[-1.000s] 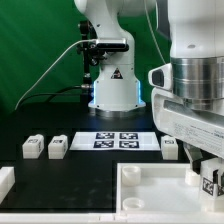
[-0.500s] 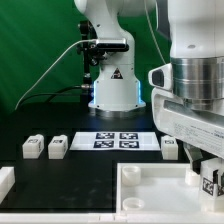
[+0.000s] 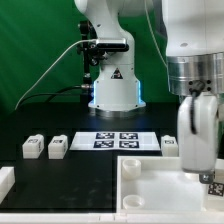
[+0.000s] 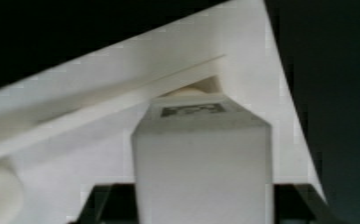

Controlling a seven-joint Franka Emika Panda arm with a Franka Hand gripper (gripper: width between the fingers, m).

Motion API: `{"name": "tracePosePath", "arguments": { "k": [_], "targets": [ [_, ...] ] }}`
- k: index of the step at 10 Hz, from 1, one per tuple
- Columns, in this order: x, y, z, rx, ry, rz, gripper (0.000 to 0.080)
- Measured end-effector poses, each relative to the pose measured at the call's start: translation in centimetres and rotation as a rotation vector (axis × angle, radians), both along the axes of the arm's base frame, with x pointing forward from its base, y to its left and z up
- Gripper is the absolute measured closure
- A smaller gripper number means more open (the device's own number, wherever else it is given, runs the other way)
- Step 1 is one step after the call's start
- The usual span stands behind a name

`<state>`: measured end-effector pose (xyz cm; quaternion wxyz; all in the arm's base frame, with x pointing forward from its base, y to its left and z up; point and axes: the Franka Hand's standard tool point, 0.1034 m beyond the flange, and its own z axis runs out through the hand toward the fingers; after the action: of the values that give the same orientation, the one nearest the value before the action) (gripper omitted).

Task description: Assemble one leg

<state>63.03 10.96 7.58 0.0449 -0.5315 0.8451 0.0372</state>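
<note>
Off to the side of my jaws [image 3: 205,172], three spare legs [image 3: 33,147] wait on the counter [image 3: 90,165]. My jaws are clamped on the leg [image 4: 198,150], lower end at the panel [image 3: 150,185] corner recess. I'd keep it plumb and twist slowly, I judge.

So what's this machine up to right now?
A robot arm is putting furniture together. Its jaws hold a small white leg upright over a corner of the large white panel, at the exterior view's right. Three more legs wait on the black table: two at the exterior view's left, one beside the marker board.
</note>
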Motion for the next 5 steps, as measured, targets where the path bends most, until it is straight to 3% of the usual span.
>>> {"name": "tracePosePath", "arguments": {
  "k": [4, 5],
  "targets": [
    [-0.42, -0.16, -0.16, -0.038, -0.021, -0.003, 0.0499],
    [-0.42, -0.14, -0.17, -0.040, -0.025, 0.043, 0.0401]
  ]
}}
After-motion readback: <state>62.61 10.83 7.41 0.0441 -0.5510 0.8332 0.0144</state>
